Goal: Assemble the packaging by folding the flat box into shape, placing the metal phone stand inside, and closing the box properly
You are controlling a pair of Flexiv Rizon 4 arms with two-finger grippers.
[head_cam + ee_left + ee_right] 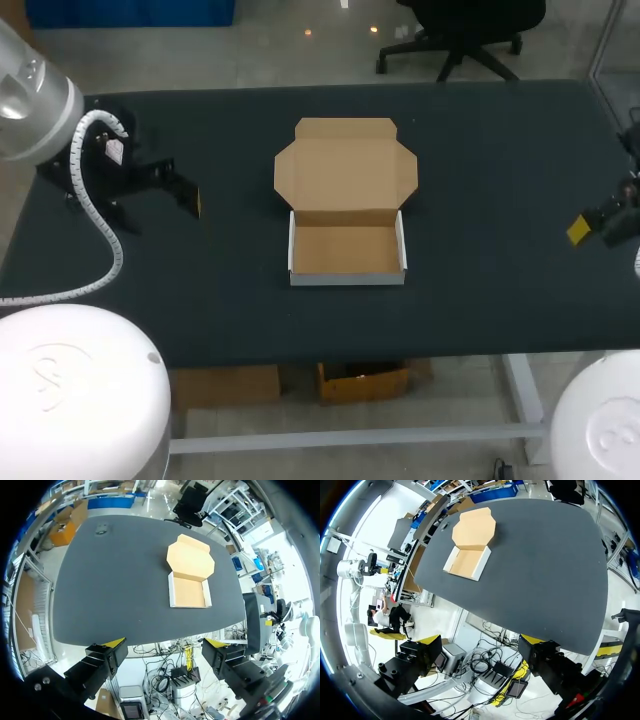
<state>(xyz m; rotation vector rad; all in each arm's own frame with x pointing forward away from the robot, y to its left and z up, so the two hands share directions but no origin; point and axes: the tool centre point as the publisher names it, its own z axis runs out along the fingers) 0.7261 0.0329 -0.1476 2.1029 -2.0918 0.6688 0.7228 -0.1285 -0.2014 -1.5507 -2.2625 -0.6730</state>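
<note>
The cardboard box (pixel 346 250) stands at the table's middle, folded into a shallow tray with white outer walls. Its lid (pixel 346 165) lies open and flat behind it. The tray is empty. The box also shows ahead of the fingers in the left wrist view (pixel 189 591) and in the right wrist view (pixel 467 562). A small grey object (pixel 102 528) lies near the far left corner, too small to identify. My left gripper (pixel 188 192) hangs open well left of the box, holding nothing (pixel 166 644). My right gripper (pixel 592 226) is open at the table's right edge, also holding nothing (pixel 482 640).
The dark table top (pixel 500 180) lies bare between each gripper and the box. My left arm's black wrist and white cable hose (pixel 100 215) cover the table's left end in the head view.
</note>
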